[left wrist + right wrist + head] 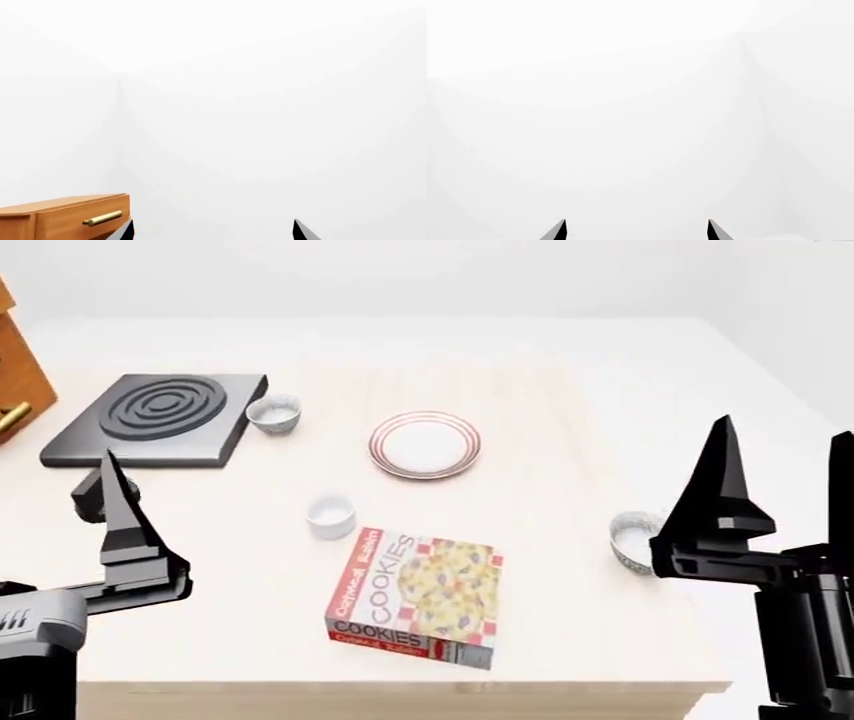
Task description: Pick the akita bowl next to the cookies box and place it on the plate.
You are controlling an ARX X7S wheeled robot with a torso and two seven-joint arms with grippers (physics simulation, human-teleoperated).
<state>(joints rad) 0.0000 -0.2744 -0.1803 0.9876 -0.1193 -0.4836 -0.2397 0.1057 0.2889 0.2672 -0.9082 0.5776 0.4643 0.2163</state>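
Observation:
The akita bowl (633,540), small and grey-speckled, sits on the table to the right of the cookies box (416,596), partly hidden behind my right gripper. The red-striped plate (424,444) lies further back, near the table's middle. My right gripper (781,480) points upward at the table's right edge, close to the bowl. It is open and holds nothing. My left gripper (107,490) also points up, over the table's left front, open and holding nothing. Both wrist views show spread fingertips against white walls: left gripper (213,232), with the wooden cabinet also in view, right gripper (637,231).
A second speckled bowl (274,414) stands beside a dark stove plate (160,418) at the back left. A plain white cup (331,516) sits just left of the cookies box. A wooden drawer cabinet (19,380) with a brass handle (103,218) stands at the far left.

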